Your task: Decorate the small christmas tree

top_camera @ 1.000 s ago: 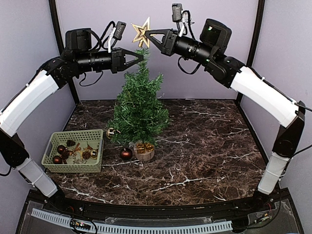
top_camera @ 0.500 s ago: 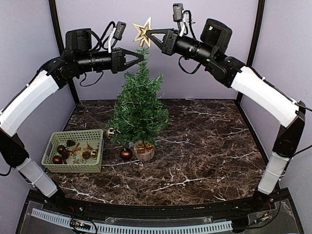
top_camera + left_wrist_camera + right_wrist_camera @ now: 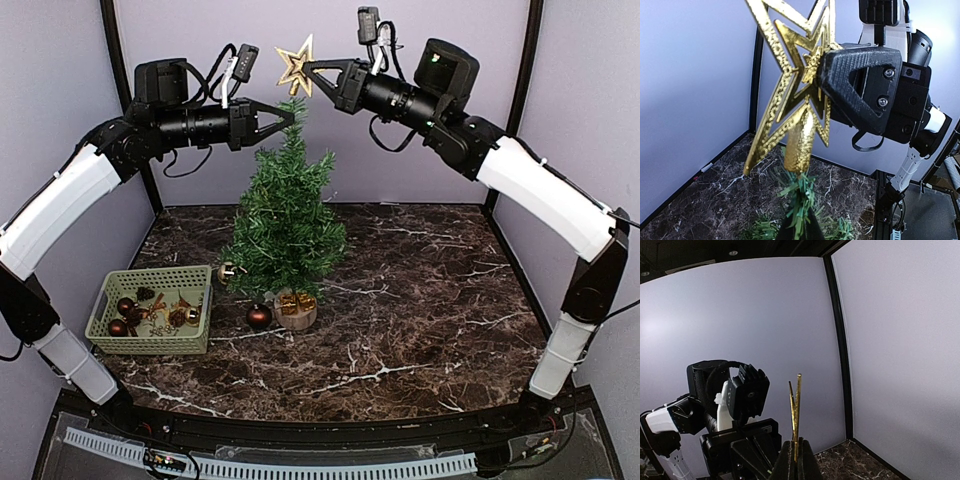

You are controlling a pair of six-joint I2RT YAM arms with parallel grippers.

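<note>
Small christmas tree (image 3: 285, 220), a miniature dark-green bristly fir on a round pale wooden stump, stands left of centre on the dark marble table (image 3: 420, 320). Just beside its stump lies 1 dark-red round bauble (image 3: 259, 316). Further left sits a pale-green plastic lattice basket (image 3: 150, 342) of ornaments. Up at the tree's tip, the left gripper (image 3: 291, 112) is pinched closed on the topmost sprig. Just above it, the right gripper (image 3: 308, 68) is clamped on a glittery gold star topper (image 3: 294, 64), whose stem hangs right over the sprig; whether they touch is unclear.
</note>
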